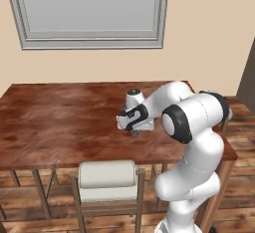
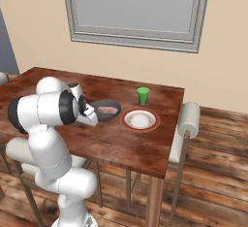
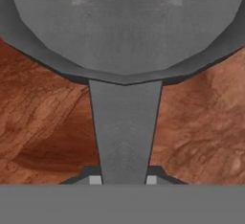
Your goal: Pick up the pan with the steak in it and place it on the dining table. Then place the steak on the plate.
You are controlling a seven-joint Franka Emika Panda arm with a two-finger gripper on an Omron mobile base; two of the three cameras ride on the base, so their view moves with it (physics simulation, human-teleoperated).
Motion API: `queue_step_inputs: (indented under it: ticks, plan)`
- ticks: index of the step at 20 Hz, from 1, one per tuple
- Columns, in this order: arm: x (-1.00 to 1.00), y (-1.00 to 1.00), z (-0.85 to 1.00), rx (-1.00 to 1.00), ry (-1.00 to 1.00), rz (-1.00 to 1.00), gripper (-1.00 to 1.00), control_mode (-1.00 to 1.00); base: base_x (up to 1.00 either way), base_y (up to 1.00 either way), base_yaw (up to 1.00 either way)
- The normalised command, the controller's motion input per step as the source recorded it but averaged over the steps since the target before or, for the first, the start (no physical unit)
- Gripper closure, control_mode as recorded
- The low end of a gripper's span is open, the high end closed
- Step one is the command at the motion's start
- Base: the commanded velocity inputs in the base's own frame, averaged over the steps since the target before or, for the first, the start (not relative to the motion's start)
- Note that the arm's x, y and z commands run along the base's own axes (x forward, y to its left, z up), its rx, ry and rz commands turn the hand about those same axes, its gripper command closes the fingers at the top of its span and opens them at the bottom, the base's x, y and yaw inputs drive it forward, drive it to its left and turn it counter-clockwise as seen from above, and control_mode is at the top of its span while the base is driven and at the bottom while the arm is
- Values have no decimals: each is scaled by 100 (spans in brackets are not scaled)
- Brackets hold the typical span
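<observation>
dark end effector (image 3: 123, 180) fingers pinch the short straight handle of the round dark grey pan (image 3: 125, 27), which rests on the reddish-brown wood-grain worktop (image 3: 43, 117) just ahead.

One dining table (image 2: 131, 148) is being shown, with one pan (image 2: 99, 116), one steak (image 2: 108, 109), one plate (image 2: 140, 120) and one green cup (image 2: 143, 95) on it. Three chairs (image 1: 108, 179) (image 2: 186, 124) are being counted, and one window (image 2: 135, 10) at twelve o'clock.
</observation>
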Motion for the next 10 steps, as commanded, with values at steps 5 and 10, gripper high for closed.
queue_step_inputs:
  ticks: [5,10]
  plan:
    - [9,0,-43,0,0,0,100,-100,0,0,0]
    - [9,0,-43,-1,0,0,100,-100,0,0,0]
